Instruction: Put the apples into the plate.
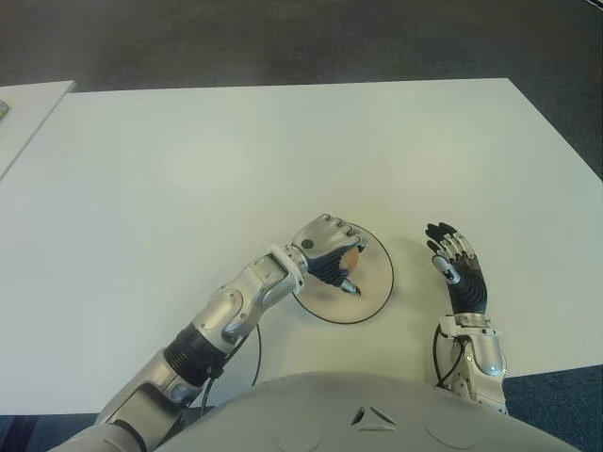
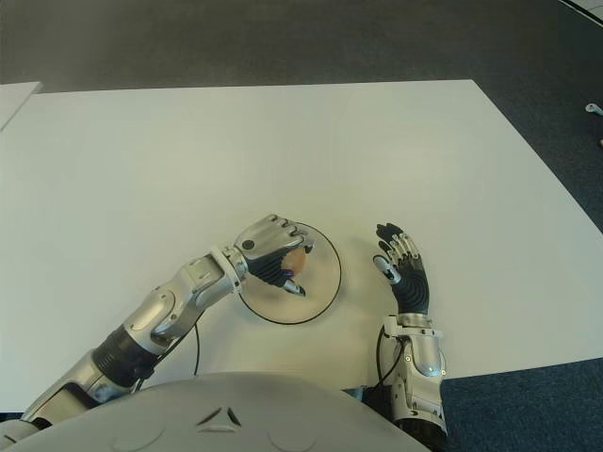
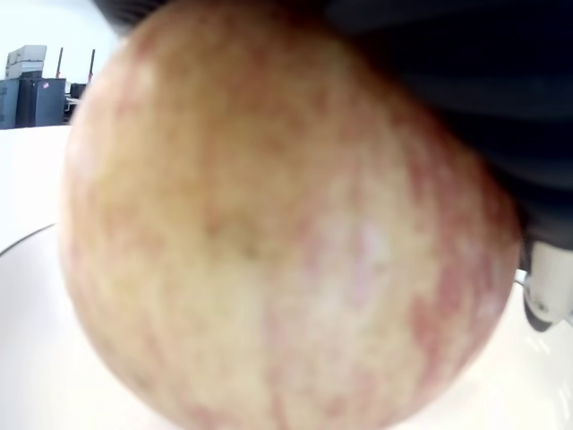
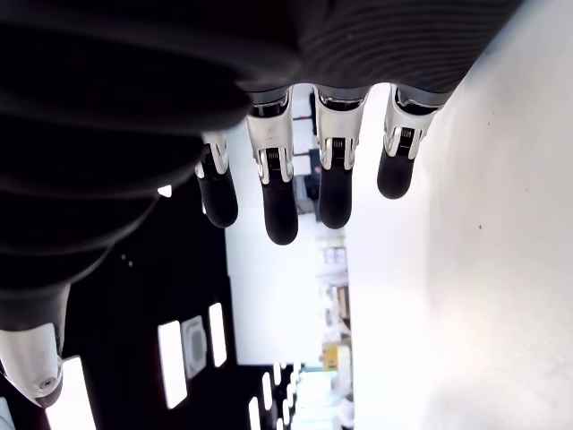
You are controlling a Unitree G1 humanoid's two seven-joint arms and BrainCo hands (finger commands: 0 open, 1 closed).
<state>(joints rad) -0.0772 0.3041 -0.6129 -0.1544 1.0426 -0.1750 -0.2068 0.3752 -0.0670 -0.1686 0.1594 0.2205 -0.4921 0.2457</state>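
Observation:
A round white plate (image 1: 375, 287) with a dark rim lies on the white table (image 1: 236, 169) near the front edge. My left hand (image 1: 330, 250) is over the plate, its fingers curled around a pink-and-yellow apple (image 3: 269, 233), of which only a sliver (image 1: 350, 257) shows in the eye views. In the left wrist view the apple fills the picture, just above the plate's surface (image 3: 36, 358). My right hand (image 1: 457, 259) shows to the right of the plate, fingers stretched out and holding nothing.
A second white table edge (image 1: 24, 113) shows at the far left. Dark carpet (image 1: 283, 38) lies beyond the table. A black cable (image 1: 254, 353) hangs by my left forearm near the front edge.

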